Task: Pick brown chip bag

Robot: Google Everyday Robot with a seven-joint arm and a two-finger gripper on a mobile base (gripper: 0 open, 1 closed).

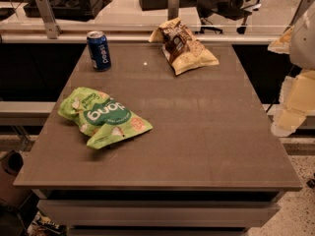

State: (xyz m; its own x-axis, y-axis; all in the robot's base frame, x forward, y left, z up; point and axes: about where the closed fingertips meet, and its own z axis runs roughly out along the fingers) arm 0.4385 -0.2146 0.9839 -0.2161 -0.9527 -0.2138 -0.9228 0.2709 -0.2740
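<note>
The brown chip bag (183, 45) lies at the far middle of the grey-brown table (197, 132). It has a dark brown centre panel and cream-yellow ends, and it is slightly crumpled. My gripper (290, 114) shows as pale cream parts at the right edge of the view, beyond the table's right side. It is well apart from the brown chip bag, to the bag's right and nearer to the camera. Nothing is seen in it.
A larger bright green chip bag (102, 115) lies on the left part of the table. A blue soda can (99, 50) stands upright at the far left. A rail and glass partition (147, 33) run behind the table's far edge.
</note>
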